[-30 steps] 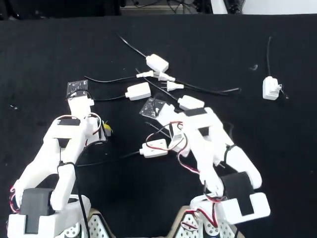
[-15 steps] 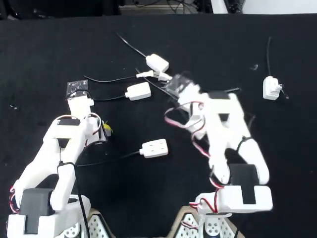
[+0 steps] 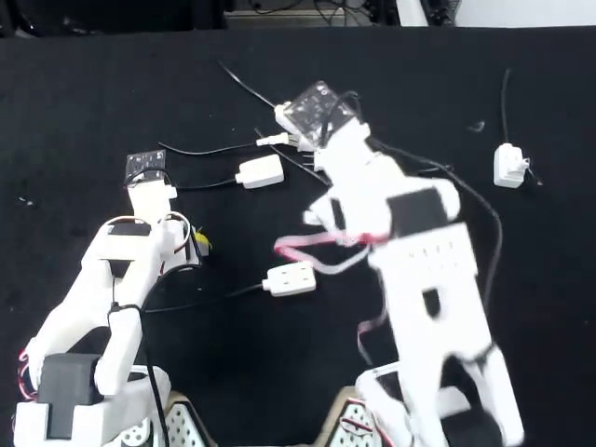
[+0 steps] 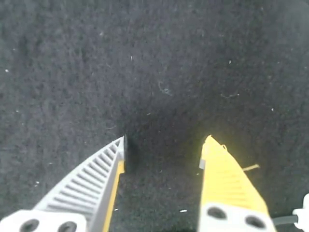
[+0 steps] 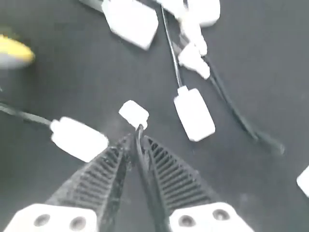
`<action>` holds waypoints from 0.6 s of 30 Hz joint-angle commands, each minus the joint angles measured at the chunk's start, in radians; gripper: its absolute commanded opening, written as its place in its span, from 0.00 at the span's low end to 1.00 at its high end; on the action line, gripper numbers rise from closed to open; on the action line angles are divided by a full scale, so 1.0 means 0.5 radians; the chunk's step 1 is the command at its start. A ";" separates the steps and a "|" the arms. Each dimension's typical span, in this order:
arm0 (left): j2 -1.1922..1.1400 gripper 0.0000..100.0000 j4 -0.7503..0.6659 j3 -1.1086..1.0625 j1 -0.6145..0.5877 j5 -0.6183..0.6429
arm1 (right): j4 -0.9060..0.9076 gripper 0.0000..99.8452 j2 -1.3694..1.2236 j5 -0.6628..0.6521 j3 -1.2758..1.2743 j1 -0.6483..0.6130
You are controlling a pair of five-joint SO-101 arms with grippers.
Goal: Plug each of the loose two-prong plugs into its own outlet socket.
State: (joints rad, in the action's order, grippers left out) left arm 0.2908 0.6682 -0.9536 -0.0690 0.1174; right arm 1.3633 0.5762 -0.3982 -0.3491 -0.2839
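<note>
Robotics lab bench: black felt table (image 3: 84,84), tangled cables (image 3: 312,11) behind

Left arm (image 3: 102,289): white printed shells, black servo blocks, red-white-black wire loops at joints. Left wrist board (image 3: 146,166): dark, speckled, square.

Right arm (image 3: 428,270): same white shells, black servo faces, pink-red wire ribbon.

Left hand (image 4: 164,145): one side pale grey, ribbed, yellow-edged; other side solid yellow; screw holes at base.

Right hand (image 5: 138,140): dark ribbed sides, white base, screw holes.

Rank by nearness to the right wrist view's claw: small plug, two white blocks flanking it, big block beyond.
1. Small plug, at the right gripper's fingertips.
2. One flanking block and the other flanking block, either side: too close to call.
3. Big block, beyond them.
</note>
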 commanded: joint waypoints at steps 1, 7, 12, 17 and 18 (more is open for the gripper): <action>0.074 0.25 -0.006 0.008 0.014 0.003 | -0.144 0.01 0.232 0.184 -0.032 -0.015; 0.074 0.25 -0.003 0.005 0.011 0.003 | -0.479 0.01 0.391 0.052 -0.827 0.423; 0.074 0.25 -0.006 0.014 0.017 0.003 | -0.832 0.01 0.511 -0.384 -1.444 0.822; 0.074 0.25 -0.018 0.017 0.023 0.003 | -0.601 0.13 0.698 -0.687 -1.502 1.074; 0.074 0.25 -0.018 0.017 0.020 0.003 | -0.485 0.17 0.747 -0.715 -1.462 1.099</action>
State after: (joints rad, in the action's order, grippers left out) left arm 0.2908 0.6682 -0.9536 -0.0690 0.1174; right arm 1.0226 0.8753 -0.7004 -1.1132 0.2087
